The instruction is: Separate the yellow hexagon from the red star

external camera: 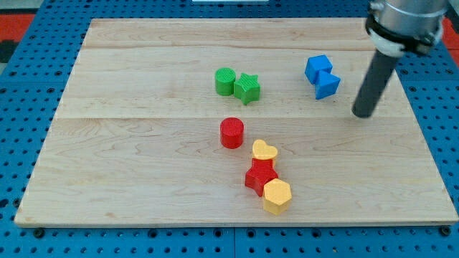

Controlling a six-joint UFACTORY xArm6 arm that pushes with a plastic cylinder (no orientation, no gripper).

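Eight blocks are lying on the surface (143, 165): two green, a cylinder (224, 81) and a star (247, 88); two red, a cylinder (232, 133) and a star (259, 176); two yellow, a heart (264, 151) and a hexagon (277, 196); two blue, a cube and a triangle

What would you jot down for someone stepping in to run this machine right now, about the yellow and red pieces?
My tip rests at the view's right, just right of the blue blocks, far from the job's blocks.
The yellow hexagon touches the red star on its lower right, near the view's bottom. A yellow heart sits against the star's top.
Done: nothing yet.
Left: bring the tip down to the pair and push the hexagon off the star.
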